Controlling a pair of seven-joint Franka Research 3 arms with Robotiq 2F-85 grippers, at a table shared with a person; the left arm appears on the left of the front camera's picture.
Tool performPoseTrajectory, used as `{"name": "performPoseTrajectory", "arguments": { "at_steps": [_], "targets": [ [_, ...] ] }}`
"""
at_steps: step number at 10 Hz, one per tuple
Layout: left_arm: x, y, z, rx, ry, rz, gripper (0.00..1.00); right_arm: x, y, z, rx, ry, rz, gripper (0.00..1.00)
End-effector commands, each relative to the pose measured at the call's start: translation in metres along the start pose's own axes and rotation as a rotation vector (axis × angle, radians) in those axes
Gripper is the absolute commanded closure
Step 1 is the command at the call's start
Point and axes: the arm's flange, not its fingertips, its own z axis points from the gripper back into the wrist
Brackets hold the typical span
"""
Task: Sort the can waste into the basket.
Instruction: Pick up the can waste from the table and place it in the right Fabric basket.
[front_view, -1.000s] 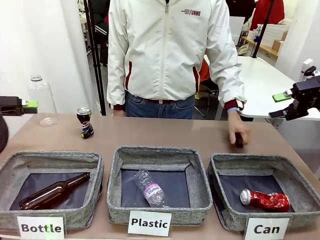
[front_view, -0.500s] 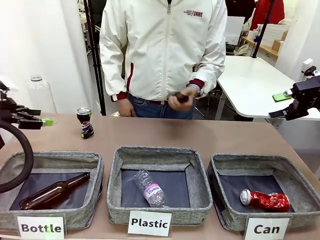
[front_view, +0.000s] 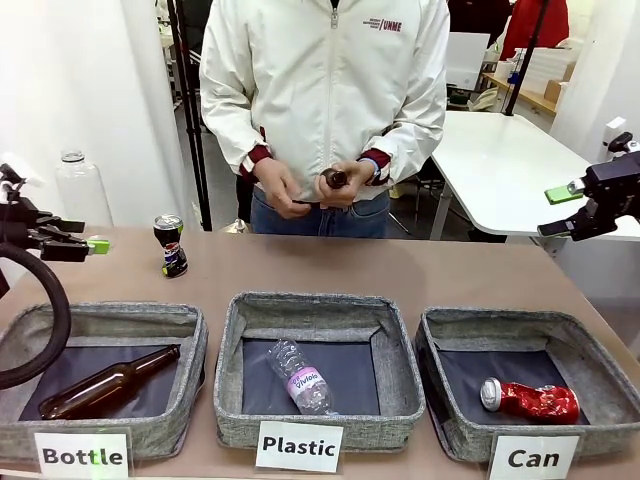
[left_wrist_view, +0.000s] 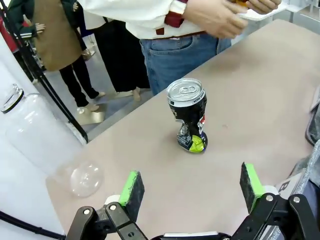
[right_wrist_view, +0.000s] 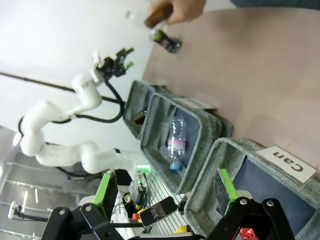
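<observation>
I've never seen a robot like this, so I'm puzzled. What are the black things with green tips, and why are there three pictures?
It is a robot with two white arms. Each arm ends in a gripper, a kind of hand with two green-tipped fingers. The big picture looks from the robot's side across the table at a person. The left gripper and the right gripper are both open and hold nothing. The other two pictures come from small cameras on the wrists, so each gripper's own fingers poke up from the bottom. Three grey baskets sit on the table. The Bottle basket has a brown bottle. The Plastic basket has a clear bottle. The Can basket has a crushed red can. A black can stands near the left gripper. The person's hands hold a dark bottle.
</observation>
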Motion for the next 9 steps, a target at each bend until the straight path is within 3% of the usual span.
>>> {"name": "performPoseTrajectory", "arguments": {
  "at_steps": [1,7,9],
  "targets": [
    [-0.002,-0.003,-0.004,-0.065,0.023,-0.01,0.0,-0.001,0.002,0.003,0.004,0.008,0.02,0.0],
    [0.0,0.009,-0.083,-0.068,0.104,-0.051,0.0,-0.001,0.002,0.003,0.004,0.008,0.02,0.0],
    [0.003,0.015,-0.077,-0.114,0.087,-0.034,0.0,-0.001,0.002,0.003,0.004,0.008,0.02,0.0]
  ]
}}
